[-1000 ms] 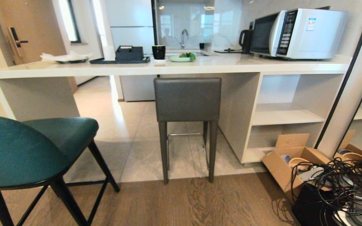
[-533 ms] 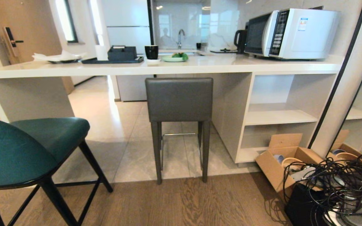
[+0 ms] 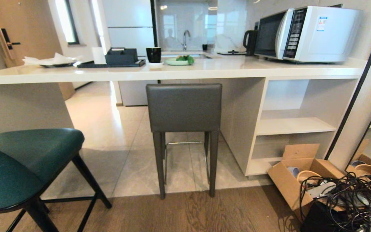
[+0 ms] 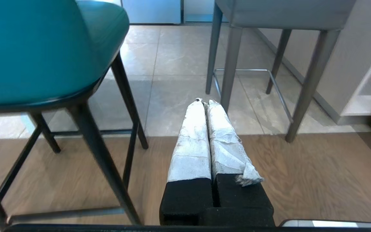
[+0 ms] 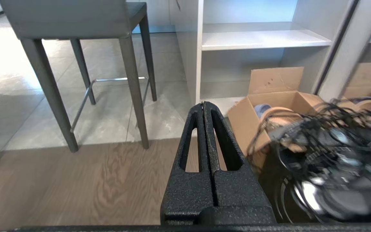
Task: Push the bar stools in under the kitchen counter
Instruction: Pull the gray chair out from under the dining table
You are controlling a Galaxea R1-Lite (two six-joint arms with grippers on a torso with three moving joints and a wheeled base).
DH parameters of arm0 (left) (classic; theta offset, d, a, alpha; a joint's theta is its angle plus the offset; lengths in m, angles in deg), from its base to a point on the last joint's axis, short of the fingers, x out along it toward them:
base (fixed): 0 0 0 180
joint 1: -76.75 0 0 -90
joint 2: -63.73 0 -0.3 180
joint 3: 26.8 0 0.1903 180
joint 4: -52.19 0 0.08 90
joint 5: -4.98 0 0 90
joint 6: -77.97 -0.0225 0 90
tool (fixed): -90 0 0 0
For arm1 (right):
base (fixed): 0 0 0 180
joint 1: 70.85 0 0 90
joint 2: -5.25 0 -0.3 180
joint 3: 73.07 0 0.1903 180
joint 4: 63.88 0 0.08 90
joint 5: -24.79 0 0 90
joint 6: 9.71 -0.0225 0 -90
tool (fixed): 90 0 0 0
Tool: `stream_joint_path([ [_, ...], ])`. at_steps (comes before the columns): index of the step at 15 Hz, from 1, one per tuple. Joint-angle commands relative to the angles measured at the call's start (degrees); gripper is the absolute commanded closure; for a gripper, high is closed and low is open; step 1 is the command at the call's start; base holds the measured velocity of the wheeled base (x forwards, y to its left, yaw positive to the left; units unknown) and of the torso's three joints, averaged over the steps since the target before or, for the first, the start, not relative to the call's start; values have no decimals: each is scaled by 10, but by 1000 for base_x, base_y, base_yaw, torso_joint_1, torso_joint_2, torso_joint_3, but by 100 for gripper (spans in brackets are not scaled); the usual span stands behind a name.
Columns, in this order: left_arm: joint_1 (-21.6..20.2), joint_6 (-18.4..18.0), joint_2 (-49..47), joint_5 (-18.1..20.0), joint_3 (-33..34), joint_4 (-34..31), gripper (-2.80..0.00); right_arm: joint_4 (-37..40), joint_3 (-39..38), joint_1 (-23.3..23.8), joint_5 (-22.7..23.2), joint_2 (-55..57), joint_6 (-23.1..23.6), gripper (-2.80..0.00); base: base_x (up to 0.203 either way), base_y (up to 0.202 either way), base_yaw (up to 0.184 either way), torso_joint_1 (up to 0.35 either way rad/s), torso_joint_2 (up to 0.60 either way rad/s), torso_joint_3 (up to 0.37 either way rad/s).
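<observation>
Neither arm shows in the head view. In the wrist views, the left gripper [image 4: 204, 102] hangs low over the wood floor [image 3: 185, 212], its white-wrapped fingers [image 4: 192, 138] pressed together on nothing; it sits between the two stools. The right gripper [image 5: 204, 104] hangs likewise, black fingers [image 5: 224, 141] closed tight and empty, pointing toward the shelves [image 5: 262, 38] and a cardboard box [image 5: 269, 106].

Two stools stand here. The teal stool [image 3: 24, 161] is well out from the counter [image 3: 172, 69], at the robot's left, on thin black legs. The grey stool [image 3: 184, 108] stands at the counter's edge with its square back just below the slab and its rear legs on the wood floor, front legs on tile.

On the counter: one microwave [image 3: 311, 33], one kettle [image 3: 249, 40], one black cup [image 3: 153, 54], one green plate [image 3: 177, 60], one dark tray [image 3: 111, 63] with a box. The microwave carries a sticker and panel writing too small to read. A tangle of black cables [image 3: 349, 199] lies by the box
</observation>
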Motion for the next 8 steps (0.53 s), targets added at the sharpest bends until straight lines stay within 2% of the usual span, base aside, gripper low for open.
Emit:
stream_joint_path([
  [1,0,0,0,0,0,-1,0,0,0,0,0,0,0,0,196,0,-1,-1,0,7],
  [8,0,0,-1,0,0,-1,0,0,0,0,0,0,0,0,194,0,3,2,0,2],
])
